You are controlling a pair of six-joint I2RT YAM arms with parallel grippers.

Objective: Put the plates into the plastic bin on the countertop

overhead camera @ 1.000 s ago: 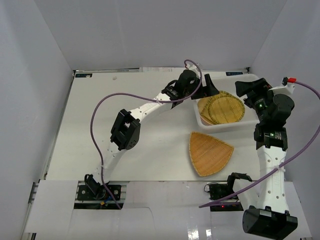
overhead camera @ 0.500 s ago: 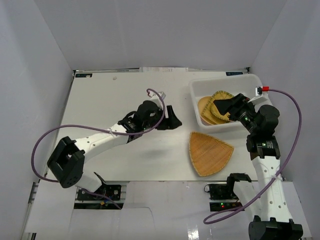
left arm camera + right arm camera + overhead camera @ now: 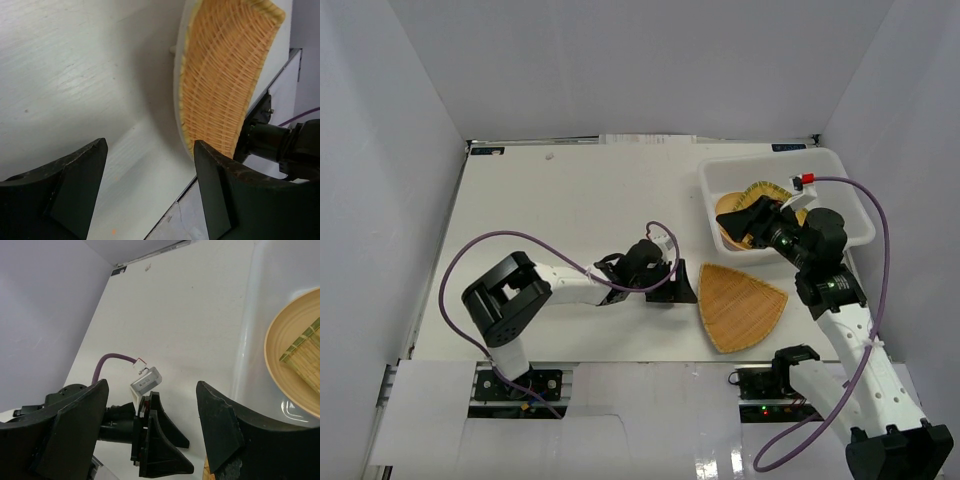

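Note:
The fan-shaped woven plate (image 3: 742,305) lies flat on the white countertop (image 3: 560,210), in front of the plastic bin (image 3: 840,195). My left gripper (image 3: 682,286) is open and empty, low on the table, with its fingertips just left of that plate's edge. In the left wrist view the plate (image 3: 225,70) lies ahead of the open gripper (image 3: 150,165), off to the right. The bin holds an orange-yellow plate (image 3: 726,209) and woven trays (image 3: 767,192). My right gripper (image 3: 736,226) is open and empty over the bin's left front part. The other plates are partly hidden.
The right wrist view shows the bin's translucent wall (image 3: 250,340), a plate (image 3: 290,335) with a woven tray (image 3: 306,352) on it, and my left gripper (image 3: 160,450) below. Pale grey walls (image 3: 390,160) surround the countertop. A purple cable (image 3: 500,245) loops over the left arm.
My left arm has pulled back from the bin and come down beside the fan-shaped plate. My right gripper has swung left from the bin's right side to over its left front.

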